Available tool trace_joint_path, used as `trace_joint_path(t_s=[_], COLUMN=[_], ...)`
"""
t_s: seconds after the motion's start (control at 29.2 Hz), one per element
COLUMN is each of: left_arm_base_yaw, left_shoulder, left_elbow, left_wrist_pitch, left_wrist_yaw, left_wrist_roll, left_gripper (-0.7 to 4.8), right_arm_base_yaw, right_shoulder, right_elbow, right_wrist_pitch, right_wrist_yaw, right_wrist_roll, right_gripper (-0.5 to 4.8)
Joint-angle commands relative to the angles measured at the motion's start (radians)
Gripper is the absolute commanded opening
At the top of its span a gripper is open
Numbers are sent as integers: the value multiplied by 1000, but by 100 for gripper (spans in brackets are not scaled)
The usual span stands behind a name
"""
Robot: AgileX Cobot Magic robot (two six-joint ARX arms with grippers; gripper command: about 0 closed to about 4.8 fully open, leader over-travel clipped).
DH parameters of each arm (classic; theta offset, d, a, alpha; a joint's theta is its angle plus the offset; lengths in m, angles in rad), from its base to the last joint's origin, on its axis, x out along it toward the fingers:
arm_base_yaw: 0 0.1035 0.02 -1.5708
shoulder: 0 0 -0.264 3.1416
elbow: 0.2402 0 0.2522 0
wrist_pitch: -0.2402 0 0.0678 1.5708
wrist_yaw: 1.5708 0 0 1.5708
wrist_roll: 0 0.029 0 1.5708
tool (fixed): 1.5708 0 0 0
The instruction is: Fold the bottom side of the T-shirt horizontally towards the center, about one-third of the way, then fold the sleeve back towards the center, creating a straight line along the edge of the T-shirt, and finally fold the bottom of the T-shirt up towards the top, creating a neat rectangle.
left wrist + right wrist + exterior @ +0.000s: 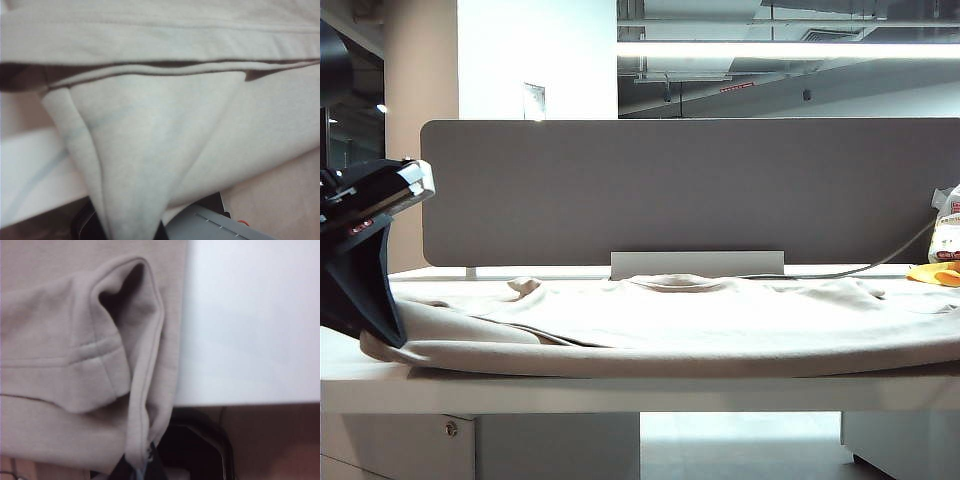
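In the exterior view the T-shirt [670, 320] lay spread across the white desk [620, 392], a soft beige knit with its round neck toward the grey partition [690, 190]. Its near edge was doubled over in a thick roll, so the first fold appeared to be in hand. The left arm [360, 250] stood at that view's left edge.

In the left wrist view the left gripper [127, 231] was pinched shut on a drooping peak of the cloth [150, 150].

In the right wrist view the right gripper [137, 465] was clamped on a stitched edge of the shirt [75, 355]. Next, both should probably let go of the cloth, then soon close again.
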Motion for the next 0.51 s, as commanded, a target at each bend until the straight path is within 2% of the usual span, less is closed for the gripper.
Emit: trace_joint_path(t_s=[0.03, 0.1, 0.14, 0.17, 0.21, 0.27, 0.34, 0.41, 0.51], left_arm_base_yaw=[1, 1, 1, 1, 1, 1, 1, 1, 1], left_shoulder=[-20, -20, -20, -20, -20, -20, -20, -20, -20], left_elbow=[-18, -19, -19, -19, -19, -18, -18, -18, -18], left_wrist_pitch=[-3, -5, -4, 0, 8, 16, 23, 30, 57], left_wrist_yaw=[5, 5, 5, 5, 5, 5, 4, 3, 3], left_wrist_roll=[-8, -7, -7, -8, -8, -9, -11, -11, -11], left_gripper=[-6, 2, 32, 93, 183, 313, 435, 479, 479], right_arm_base_yaw=[-1, -1, -1, -1, -1, -1, -1, -1, -1], right_shoulder=[-4, -4, -4, -4, -4, -4, -4, -4, -4], right_elbow=[-2, -2, -2, -2, -2, -2, -2, -2, -2], right_wrist_pitch=[-5, -5, -5, -3, -2, 5, 11, 25, 56], right_wrist_yaw=[6, 6, 6, 6, 6, 6, 5, 5, 0], right_wrist_roll=[3, 5, 6, 6, 6, 12, 15, 19, 32], right_gripper=[-6, -4, 6, 46, 99, 220, 300, 356, 427])
